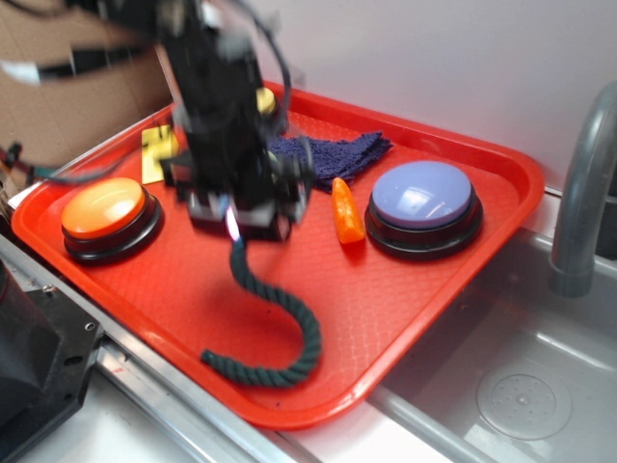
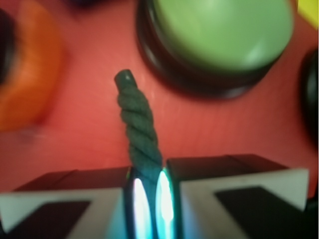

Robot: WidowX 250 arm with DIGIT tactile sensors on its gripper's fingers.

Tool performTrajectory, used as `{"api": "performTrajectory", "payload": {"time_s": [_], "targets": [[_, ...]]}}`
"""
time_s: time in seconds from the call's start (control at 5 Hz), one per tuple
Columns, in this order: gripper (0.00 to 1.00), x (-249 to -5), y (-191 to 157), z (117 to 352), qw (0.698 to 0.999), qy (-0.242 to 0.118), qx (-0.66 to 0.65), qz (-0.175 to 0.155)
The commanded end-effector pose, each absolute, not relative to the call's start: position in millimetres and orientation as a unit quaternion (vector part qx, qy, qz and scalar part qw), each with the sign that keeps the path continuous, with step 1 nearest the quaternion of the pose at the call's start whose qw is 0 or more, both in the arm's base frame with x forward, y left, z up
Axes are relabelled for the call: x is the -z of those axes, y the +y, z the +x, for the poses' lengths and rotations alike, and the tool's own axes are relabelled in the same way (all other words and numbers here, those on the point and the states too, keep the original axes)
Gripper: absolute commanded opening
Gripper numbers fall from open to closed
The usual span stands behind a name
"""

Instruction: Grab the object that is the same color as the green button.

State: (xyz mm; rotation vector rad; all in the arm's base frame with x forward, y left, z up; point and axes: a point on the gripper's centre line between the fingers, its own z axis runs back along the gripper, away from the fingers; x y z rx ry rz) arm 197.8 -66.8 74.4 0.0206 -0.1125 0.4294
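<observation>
The object, a dark green twisted rope, has one end lifted off the red tray; the other end lies curled near the tray's front edge. My gripper is shut on the raised end. In the wrist view the rope runs out from between the fingers of the gripper, which press on it from both sides. The green button, pale green on a black base, sits just beyond the rope there. In the exterior view the arm hides it.
On the tray are an orange button at the left, a lavender button at the right, an orange carrot-like toy, a dark blue cloth and a yellow card. A sink with faucet lies right.
</observation>
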Motion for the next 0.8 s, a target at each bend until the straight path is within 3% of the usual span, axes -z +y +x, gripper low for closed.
{"api": "performTrajectory", "payload": {"time_s": [0.0,0.2,0.4,0.6], "targets": [[0.00,-183.0,-48.4,209.0,0.993,-0.066,-0.091,-0.030],[0.00,-217.9,-35.4,213.2,0.995,-0.043,-0.052,-0.071],[0.00,-231.3,-21.4,211.1,0.991,-0.070,-0.066,-0.096],[0.00,-232.1,-13.5,211.8,0.990,-0.062,-0.064,-0.109]]}}
